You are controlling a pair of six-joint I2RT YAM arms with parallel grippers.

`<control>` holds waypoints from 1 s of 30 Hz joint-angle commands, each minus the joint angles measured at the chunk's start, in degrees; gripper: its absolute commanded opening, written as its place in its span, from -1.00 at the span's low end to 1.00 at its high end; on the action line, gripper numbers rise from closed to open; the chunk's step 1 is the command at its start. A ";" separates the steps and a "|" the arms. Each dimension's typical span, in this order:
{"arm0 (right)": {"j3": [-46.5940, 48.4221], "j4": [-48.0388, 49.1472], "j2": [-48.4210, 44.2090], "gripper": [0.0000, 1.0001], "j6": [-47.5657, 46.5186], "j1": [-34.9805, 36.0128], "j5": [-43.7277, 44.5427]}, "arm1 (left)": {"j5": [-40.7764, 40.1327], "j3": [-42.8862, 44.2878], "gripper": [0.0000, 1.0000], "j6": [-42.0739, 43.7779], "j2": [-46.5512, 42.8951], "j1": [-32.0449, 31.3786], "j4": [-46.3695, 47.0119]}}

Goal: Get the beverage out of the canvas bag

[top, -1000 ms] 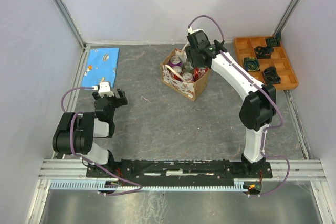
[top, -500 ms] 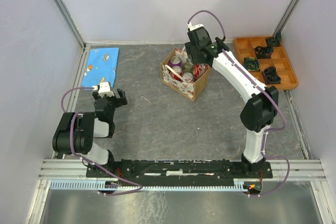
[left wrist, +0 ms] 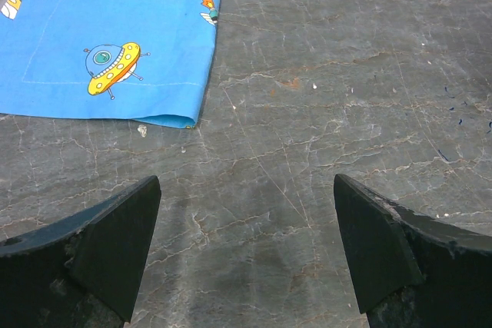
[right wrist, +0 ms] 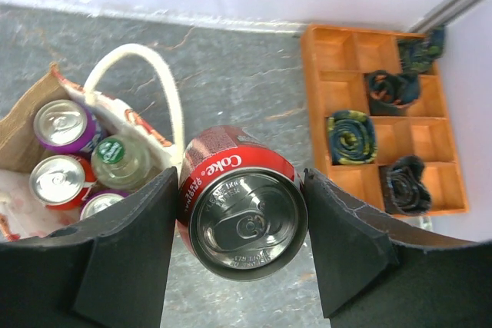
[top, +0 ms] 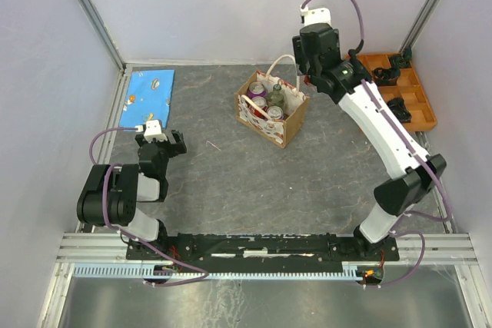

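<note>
Pincer (right wrist: 240,237) of the raised right arm clasps a Coke can (right wrist: 243,209) beside the canvas bag (top: 265,125).

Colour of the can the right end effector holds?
Red Coke can, silver top; clearest in right wrist view.

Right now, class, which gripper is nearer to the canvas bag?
Right. The right gripper, holding a Coke can, hangs just beyond the canvas bag, at its far right; the left gripper sits open, well off to its left.
</note>
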 commanded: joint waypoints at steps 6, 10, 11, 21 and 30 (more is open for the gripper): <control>-9.66 4.39 -8.98 -1.00 2.34 -0.36 15.42 | -1.32 1.29 0.99 3.67 -0.59 -0.37 2.11; -17.57 2.53 -10.39 -1.00 8.88 -1.86 11.11 | -1.43 1.30 0.99 3.67 -0.59 -0.28 2.07; -20.19 3.21 -10.98 -1.00 10.16 -2.41 9.24 | -1.38 1.26 0.99 3.67 -0.60 -0.31 2.07; -43.24 17.06 -18.78 -1.00 14.05 -3.06 -4.97 | -1.39 1.34 0.99 3.67 -0.62 -0.30 1.88; -51.36 20.34 -21.41 -1.00 14.65 -1.85 -10.44 | -1.39 1.33 0.99 3.67 -0.59 -0.30 1.96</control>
